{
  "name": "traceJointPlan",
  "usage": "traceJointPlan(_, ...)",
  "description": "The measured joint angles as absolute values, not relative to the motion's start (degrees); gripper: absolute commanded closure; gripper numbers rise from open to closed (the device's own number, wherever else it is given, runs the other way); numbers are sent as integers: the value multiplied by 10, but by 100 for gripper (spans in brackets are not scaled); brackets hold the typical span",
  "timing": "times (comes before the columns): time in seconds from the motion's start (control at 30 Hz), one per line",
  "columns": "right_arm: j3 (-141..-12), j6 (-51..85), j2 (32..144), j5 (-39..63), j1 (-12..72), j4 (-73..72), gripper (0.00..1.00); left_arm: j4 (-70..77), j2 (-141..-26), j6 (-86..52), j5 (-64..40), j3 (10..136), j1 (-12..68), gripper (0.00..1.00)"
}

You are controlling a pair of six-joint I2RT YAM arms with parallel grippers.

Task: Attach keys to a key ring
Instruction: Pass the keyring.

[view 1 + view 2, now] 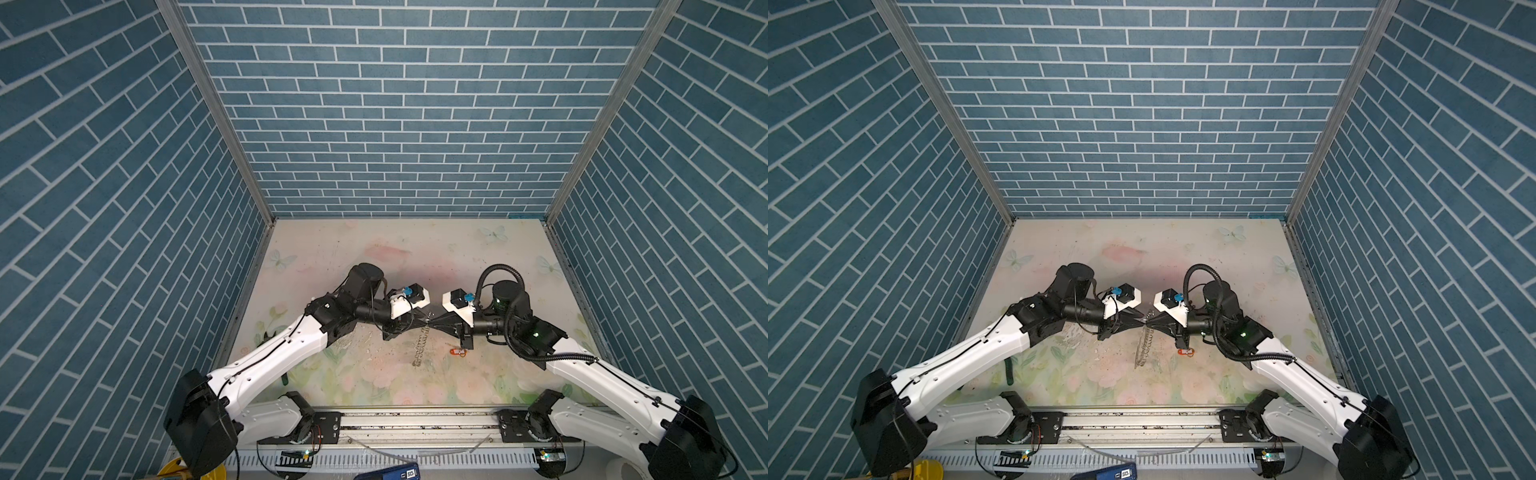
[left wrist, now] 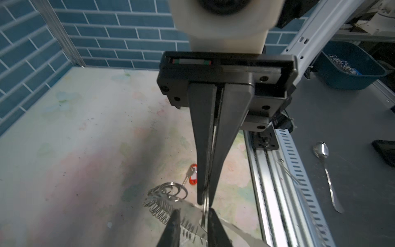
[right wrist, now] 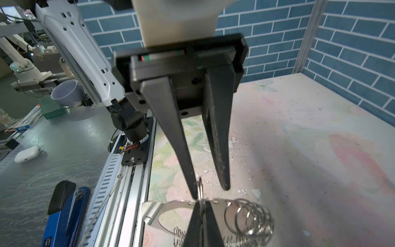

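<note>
Pincers of mine meet nose to nose over the table, right at the key ring. My right gripper is clamped tight on the key ring's rim, with its fingers pressed flat together and one small silver ring standing up out of the pinch. My left gripper faces it from the other side of the key ring with its fingers spread, gripping nothing. That upright small silver ring stands in the gap, hard by one finger, and I cannot tell whether it touches.

From my right grip the key ring hangs as a thin shiny band in the wrist views. Its silver split rings are bunched and dangle along the rim. In both top views they trail down as a fringe of loops from where my tips meet. Whether the low end reaches the table I cannot tell.

The key tag, orange-red with a white label window and a small metal loop, lies flat on the table. It is apart from the key ring, on my right arm's side of it and nearer my bases. Neither gripper touches it.
</note>
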State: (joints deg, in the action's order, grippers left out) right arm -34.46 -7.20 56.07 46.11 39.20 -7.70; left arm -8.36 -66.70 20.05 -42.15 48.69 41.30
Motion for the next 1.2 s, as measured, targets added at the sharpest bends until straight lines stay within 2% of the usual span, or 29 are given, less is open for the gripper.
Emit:
traceJointPlan(0.23, -300, 18, 576, 503, 368, -227, 100, 156, -664, 98, -441, 368, 406, 81)
traceJointPlan(0.4, -285, 54, 584, 513, 369, -302, 100, 261, -689, 62, -463, 350, 400, 80)
traceJointPlan(0.8, -281, 62, 595, 517, 375, -335, 100, 333, -675, 35, -473, 320, 393, 83)
traceJointPlan(1.2, -281, 57, 589, 510, 377, -302, 100, 361, -657, 27, -497, 312, 394, 78)
